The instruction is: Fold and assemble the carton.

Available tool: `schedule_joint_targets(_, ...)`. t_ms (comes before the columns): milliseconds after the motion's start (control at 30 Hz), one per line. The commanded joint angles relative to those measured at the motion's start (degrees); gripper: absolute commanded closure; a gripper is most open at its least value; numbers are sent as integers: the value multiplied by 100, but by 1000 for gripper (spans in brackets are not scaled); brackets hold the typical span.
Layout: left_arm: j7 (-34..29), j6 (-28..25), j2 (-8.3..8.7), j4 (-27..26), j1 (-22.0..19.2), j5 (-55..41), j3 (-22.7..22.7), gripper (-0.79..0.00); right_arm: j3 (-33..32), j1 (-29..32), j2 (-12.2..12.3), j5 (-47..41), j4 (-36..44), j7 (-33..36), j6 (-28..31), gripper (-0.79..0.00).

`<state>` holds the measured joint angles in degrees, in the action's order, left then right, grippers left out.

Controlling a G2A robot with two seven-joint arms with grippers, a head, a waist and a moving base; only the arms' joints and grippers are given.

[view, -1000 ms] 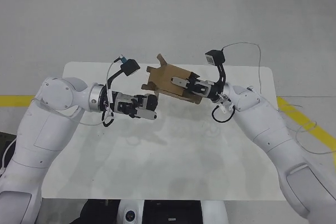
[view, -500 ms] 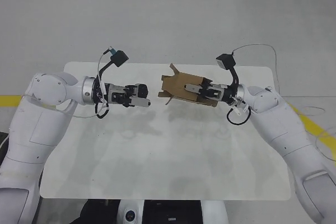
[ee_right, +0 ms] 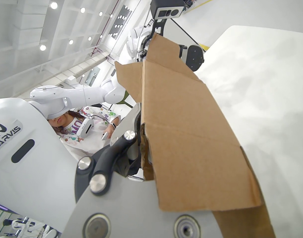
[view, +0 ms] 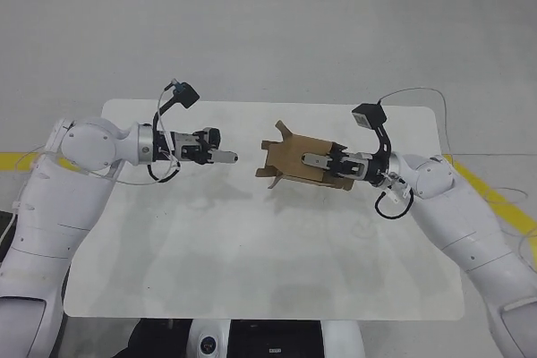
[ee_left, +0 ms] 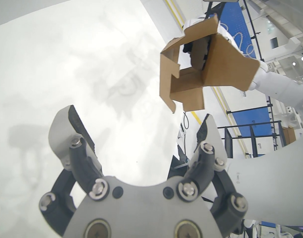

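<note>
While the right tool (view: pixel 315 162) clamps the carton (view: pixel 289 152), the left wrist view shows the left tool (ee_left: pixel 140 115) spread, empty.

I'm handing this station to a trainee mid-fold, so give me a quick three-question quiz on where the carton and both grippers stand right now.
1. True or false: the left gripper is touching the carton.
2. What holds the carton? A) the right gripper B) the left gripper C) neither gripper
3. Fill in: the left gripper's jaws stand ____, with nothing between them.

Key: 1 false, a clear gap separates them; 2 A; 3 open.
</note>
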<state>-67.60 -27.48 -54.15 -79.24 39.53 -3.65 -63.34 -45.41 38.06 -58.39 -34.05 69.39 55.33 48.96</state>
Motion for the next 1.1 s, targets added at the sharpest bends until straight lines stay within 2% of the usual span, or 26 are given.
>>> schedule_joint_targets(0, 72, -45, 1, -4, 2, 222, 40, -785, 23, 6, 30, -48, 68, 15, -15, 0)
schedule_joint_targets(400, 375, -164, -33, -236, 47, 903, 359, -785, 265, -68, 162, -243, 357, 5, -5, 0)
schedule_joint_targets(1067, 210, 16, -80, -472, 13, 478, 599, -785, 1246, -463, 39, -195, 234, -537, 537, 0)
